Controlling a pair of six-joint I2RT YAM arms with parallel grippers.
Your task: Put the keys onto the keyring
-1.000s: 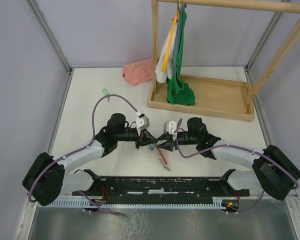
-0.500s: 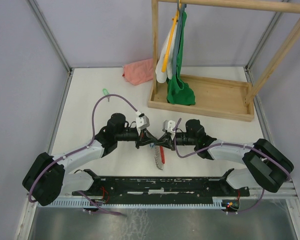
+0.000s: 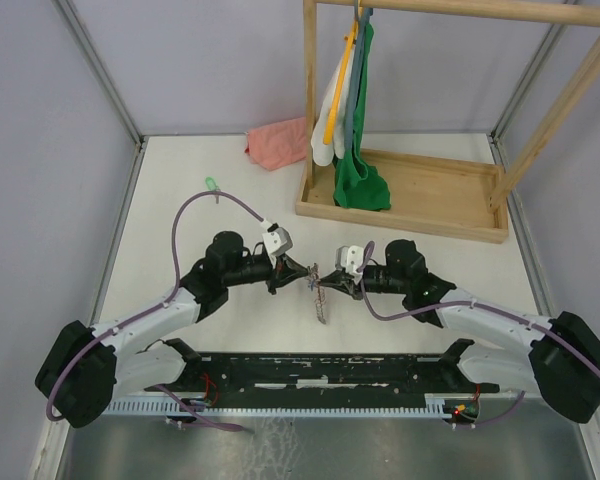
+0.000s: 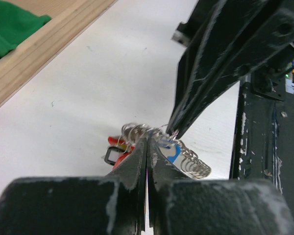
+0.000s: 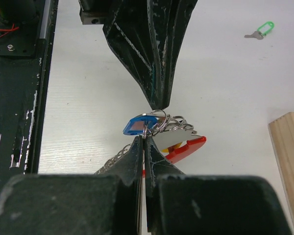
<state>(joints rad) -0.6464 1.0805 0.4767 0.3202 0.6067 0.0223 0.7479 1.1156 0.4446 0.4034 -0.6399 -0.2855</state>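
Right tool (image 5: pixel 143 139), open a second ago, is now pinching the small silvery metal keyring (image 5: pixel 169 122) beside the blue-capped silver key (image 5: pixel 136 125). Left tool (image 4: pixel 148 143) is clamping it too, so threading looks underway. Green-capped key (image 3: pixel 211 184) is waiting at ten o'clock.

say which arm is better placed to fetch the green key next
Left, probably: the green key lies at the table's far left, on the left gripper's side, away from the right gripper. Both are shut on the keyring, so one must let go.
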